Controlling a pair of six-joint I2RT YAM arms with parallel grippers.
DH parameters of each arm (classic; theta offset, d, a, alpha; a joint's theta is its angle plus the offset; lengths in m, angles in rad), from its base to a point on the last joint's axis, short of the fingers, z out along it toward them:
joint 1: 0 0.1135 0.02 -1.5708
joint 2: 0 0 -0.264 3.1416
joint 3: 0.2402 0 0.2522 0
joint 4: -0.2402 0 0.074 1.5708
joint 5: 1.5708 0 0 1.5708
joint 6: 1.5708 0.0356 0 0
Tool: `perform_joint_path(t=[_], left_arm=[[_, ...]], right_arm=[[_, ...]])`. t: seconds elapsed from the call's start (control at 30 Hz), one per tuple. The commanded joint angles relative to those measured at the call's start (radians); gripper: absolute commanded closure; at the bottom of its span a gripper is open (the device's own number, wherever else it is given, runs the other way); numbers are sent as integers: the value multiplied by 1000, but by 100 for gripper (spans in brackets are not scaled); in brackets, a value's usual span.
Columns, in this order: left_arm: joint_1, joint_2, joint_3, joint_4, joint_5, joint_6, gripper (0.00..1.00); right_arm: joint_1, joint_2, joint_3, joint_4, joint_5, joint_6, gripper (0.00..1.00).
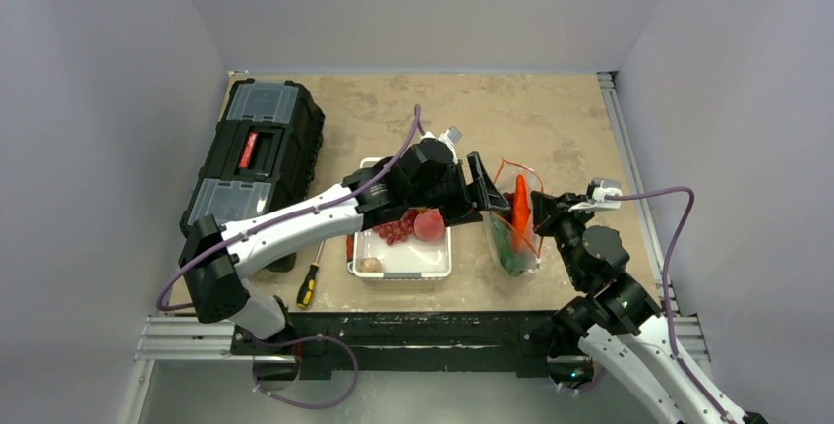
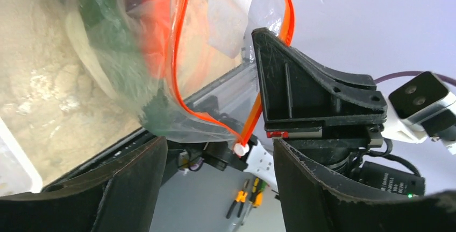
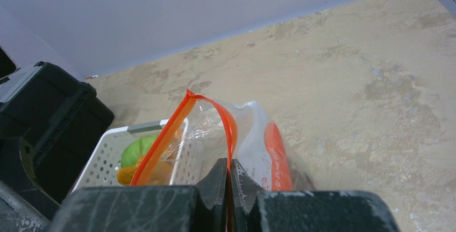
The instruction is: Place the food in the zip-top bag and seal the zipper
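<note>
The clear zip-top bag (image 1: 516,232) stands right of the white tray (image 1: 433,267), its mouth open. An orange carrot (image 1: 520,210) and green food (image 1: 508,247) are inside. My right gripper (image 1: 547,210) is shut on the red-orange zipper (image 3: 226,129) at the bag's right rim (image 3: 228,174). My left gripper (image 1: 484,193) is open and empty, its jaws wide apart just left of the bag mouth (image 2: 220,189). The zipper's white slider (image 2: 241,148) is at the bag's near right corner. Red grapes (image 1: 393,230) and a pink peach (image 1: 429,225) lie in the tray. A green cabbage (image 3: 137,148) shows there too.
A black toolbox (image 1: 256,153) stands at the far left of the table. A yellow-handled screwdriver (image 1: 308,286) lies left of the tray near the front edge. A small tan item (image 1: 371,265) sits in the tray's near corner.
</note>
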Motion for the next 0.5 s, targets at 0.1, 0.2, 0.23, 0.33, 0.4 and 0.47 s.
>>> perform_joint_path(t=[0.1,0.2,0.23,0.33,0.4,0.47], left_arm=[[16,-6,88,-124,-49,230,30],[12,27,107,-138,-46,259,31],[9,33,101,-130,-50,263,33],[4,44,78,-77,-33,263,35],[4,38,68,-41,-21,276,35],[4,7,60,-28,-47,312,33]], right_arm=[[0,8,9,33,24,8,100],[1,1,2,50,5,-2,100],[1,0,2,45,9,0,100],[0,-3,7,33,19,0,100],[1,-8,6,30,28,3,100],[1,-4,5,30,22,12,100]])
